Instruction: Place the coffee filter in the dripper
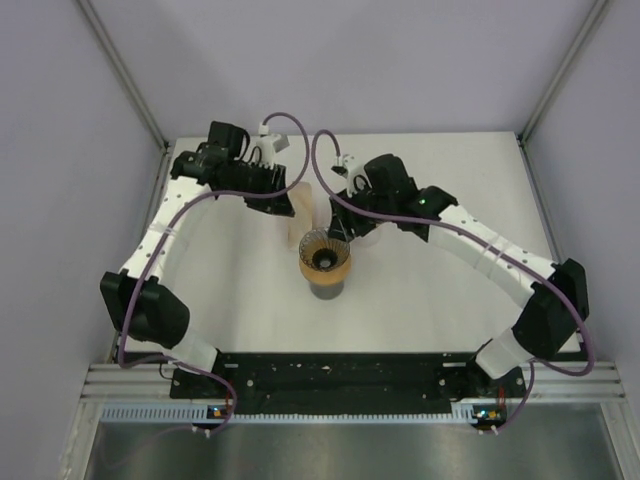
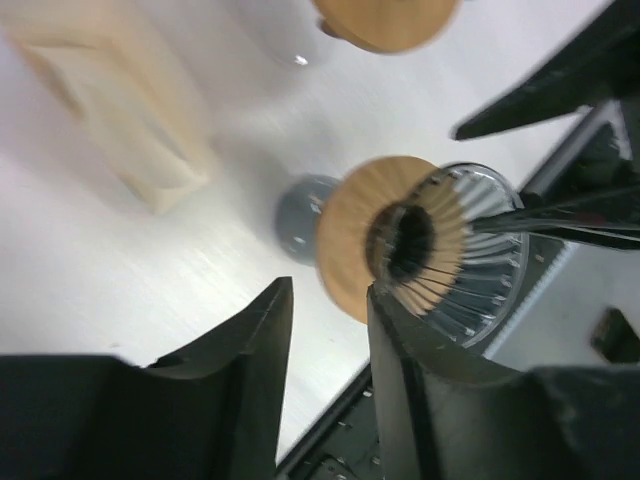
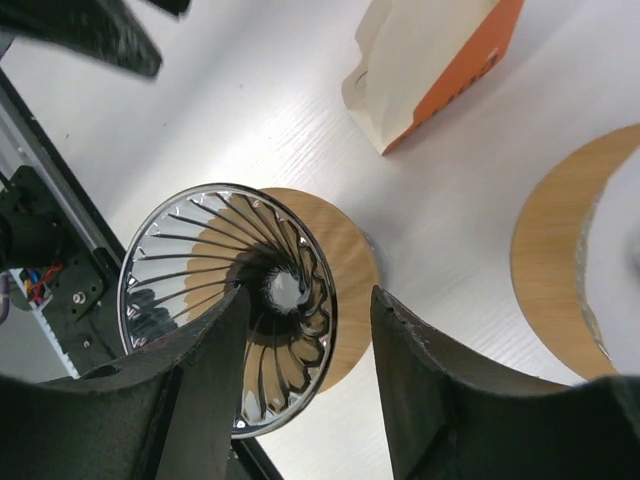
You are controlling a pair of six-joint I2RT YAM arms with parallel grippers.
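The dripper [image 1: 325,262], ribbed clear glass with a round wooden collar, stands on a grey cup mid-table. It also shows in the left wrist view [image 2: 440,250] and the right wrist view [image 3: 225,300], and holds no filter. A pack of beige coffee filters [image 1: 300,210] with an orange side stands just behind it, seen in the left wrist view [image 2: 110,110] and the right wrist view [image 3: 430,70]. My left gripper [image 2: 325,300] is open and empty, beside the pack. My right gripper [image 3: 305,300] is open and empty, above the dripper's far right rim.
A second wooden disc with a pale top [image 3: 570,270] sits to the right of the dripper under my right arm; it also shows at the top of the left wrist view [image 2: 385,20]. The black rail [image 1: 330,375] runs along the near table edge.
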